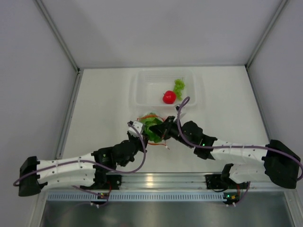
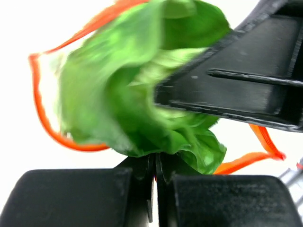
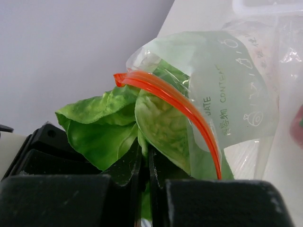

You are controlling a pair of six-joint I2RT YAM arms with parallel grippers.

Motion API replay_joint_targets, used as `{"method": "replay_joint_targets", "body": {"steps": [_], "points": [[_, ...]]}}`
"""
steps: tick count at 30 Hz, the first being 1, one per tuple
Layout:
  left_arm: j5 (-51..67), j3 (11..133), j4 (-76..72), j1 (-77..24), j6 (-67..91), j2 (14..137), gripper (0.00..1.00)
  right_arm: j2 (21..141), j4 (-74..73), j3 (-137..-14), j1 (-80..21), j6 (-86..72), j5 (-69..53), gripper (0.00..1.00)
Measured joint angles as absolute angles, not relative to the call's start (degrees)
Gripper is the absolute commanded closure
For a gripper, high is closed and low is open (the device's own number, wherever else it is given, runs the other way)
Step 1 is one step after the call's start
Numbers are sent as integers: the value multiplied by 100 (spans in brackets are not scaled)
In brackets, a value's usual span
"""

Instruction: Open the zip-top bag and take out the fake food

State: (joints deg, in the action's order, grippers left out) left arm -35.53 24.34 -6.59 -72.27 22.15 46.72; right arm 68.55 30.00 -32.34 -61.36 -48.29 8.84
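Clear rigid plastic catches the eye first from above: a tray (image 1: 137,87) at the far side of the white tabletop (image 1: 104,109), with a red tomato (image 1: 169,97) and a green grape bunch (image 1: 179,86) lying in it. Just nearer than the tray, both arms reach in to one spot, where the zip-top bag (image 1: 150,116) and the green lettuce (image 1: 152,128) are bunched together. The left tool (image 1: 138,128) is at the lettuce's left edge and the right tool (image 1: 164,128) at its right edge, the two nearly meeting (from up here I can't make out how either one is set).

From the left wrist, the lettuce (image 2: 123,94) fills most of the view, somewhat blurred. The bag's orange-red zip strip (image 2: 40,104) loops round its left side, and another stretch trails off at the lower right. The left tool (image 2: 154,165) is pressed together right under the leaf's lower edge. A sliver of red shows in the slit between its fingers, so it looks to be pinching the bag's edge. A black finger of the right tool crosses in from the upper right, against the leaf.

From the right wrist, the right tool (image 3: 144,165) is pressed together on a lettuce (image 3: 99,127) leaf, with green showing in the narrow slit. The leaves stick out past the zip strip (image 3: 175,100) through the open mouth. The zip-top bag (image 3: 227,90), clear and printed, stands behind them, and the tray's rim (image 3: 265,7) is at the top right corner.
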Motion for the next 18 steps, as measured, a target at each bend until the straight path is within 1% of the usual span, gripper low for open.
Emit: {"method": "replay_joint_targets", "body": {"steps": [4,7,11,18], "points": [[-4160,2943,320,-7251,2349,4657,100,6851,3085,-3223,-5905,-5144,613,100],[-4458,3162,781,-7251,2547,4875,100,6814,2897,-3173,-5776,-5225,587,100],[-4552,3345,1111,-7255,2720,5579,100,6799,2720,-2871,-5675,-5288,591,100],[-4519,3741,1380,-7400,2840,6812,100,6624,2414,-1946,-5439,-5520,687,100]]}}
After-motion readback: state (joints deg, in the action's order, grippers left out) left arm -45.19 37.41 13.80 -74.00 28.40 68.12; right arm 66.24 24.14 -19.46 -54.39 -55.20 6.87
